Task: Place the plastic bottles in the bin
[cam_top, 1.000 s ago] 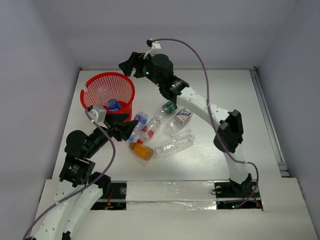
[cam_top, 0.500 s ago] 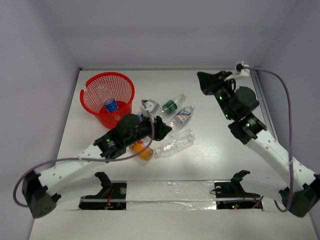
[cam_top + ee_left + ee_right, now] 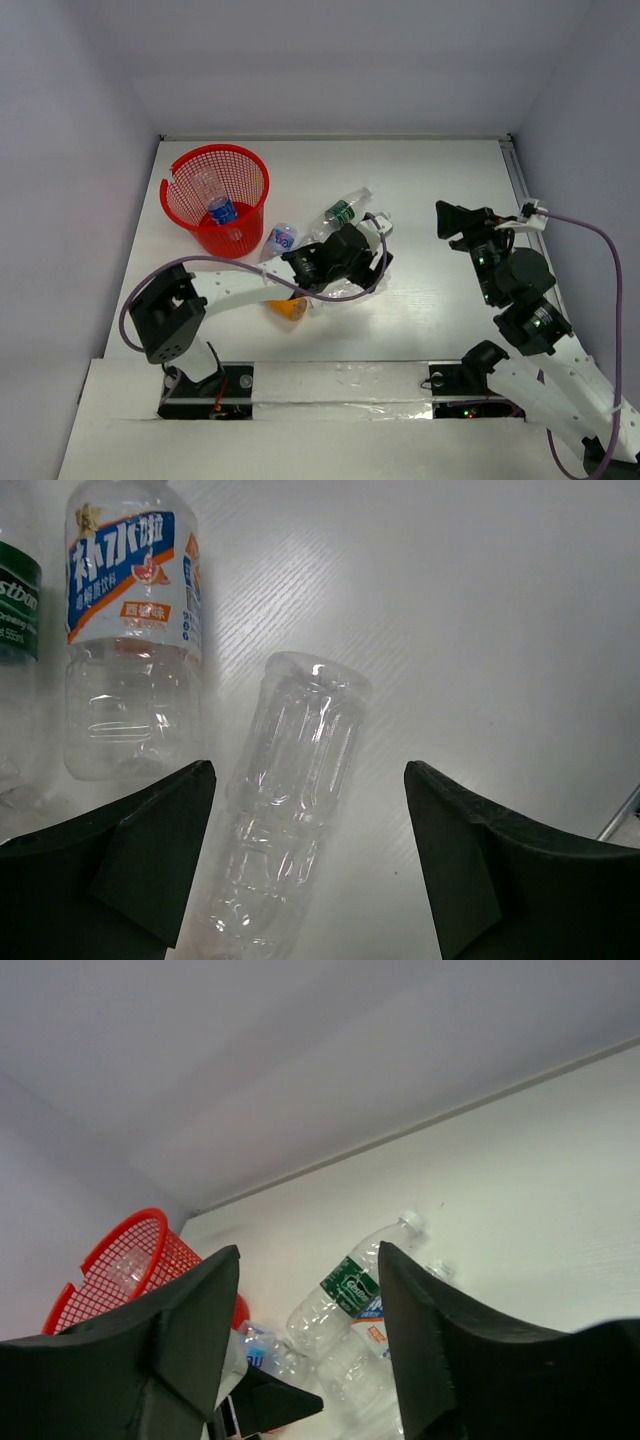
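Clear bottle (image 3: 290,820) beneath left gripper (image 3: 308,772)

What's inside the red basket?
One clear bottle with a blue label leans inside the bin. The bottle covers the floor beneath it, so anything under it cannot be seen.

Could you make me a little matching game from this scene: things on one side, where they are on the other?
1 bin
2 bare clear bottle
3 green-label bottle
4 orange bottle

A partly under the left arm
B holds a blue-label bottle
C below the open left gripper
D loose bottle farthest back

Pairs: 1-B, 2-C, 3-D, 4-A
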`<state>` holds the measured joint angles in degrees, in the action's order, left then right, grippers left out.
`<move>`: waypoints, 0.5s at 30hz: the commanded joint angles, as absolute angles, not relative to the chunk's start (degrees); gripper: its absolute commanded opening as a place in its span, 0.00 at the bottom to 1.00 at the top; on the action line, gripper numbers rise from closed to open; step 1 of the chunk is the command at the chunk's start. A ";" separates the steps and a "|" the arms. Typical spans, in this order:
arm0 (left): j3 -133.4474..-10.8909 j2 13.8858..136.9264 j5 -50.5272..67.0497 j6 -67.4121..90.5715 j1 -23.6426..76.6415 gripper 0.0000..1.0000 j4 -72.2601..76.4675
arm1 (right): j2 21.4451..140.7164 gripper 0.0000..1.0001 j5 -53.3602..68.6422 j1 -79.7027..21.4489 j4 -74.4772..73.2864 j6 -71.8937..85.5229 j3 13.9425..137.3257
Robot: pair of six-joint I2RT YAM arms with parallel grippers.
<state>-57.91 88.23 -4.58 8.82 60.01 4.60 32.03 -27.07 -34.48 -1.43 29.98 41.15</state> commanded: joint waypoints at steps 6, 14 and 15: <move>-61.35 94.12 -3.87 7.03 60.12 0.76 6.76 | 31.02 0.66 -24.71 -34.19 -2.99 31.46 37.97; -65.38 101.59 -5.36 6.77 60.12 0.77 5.36 | 31.99 0.76 -22.06 -34.19 -4.04 30.94 39.11; -65.74 102.99 -5.10 6.68 60.12 0.77 5.45 | 31.91 0.76 -21.97 -34.19 -4.22 30.85 39.29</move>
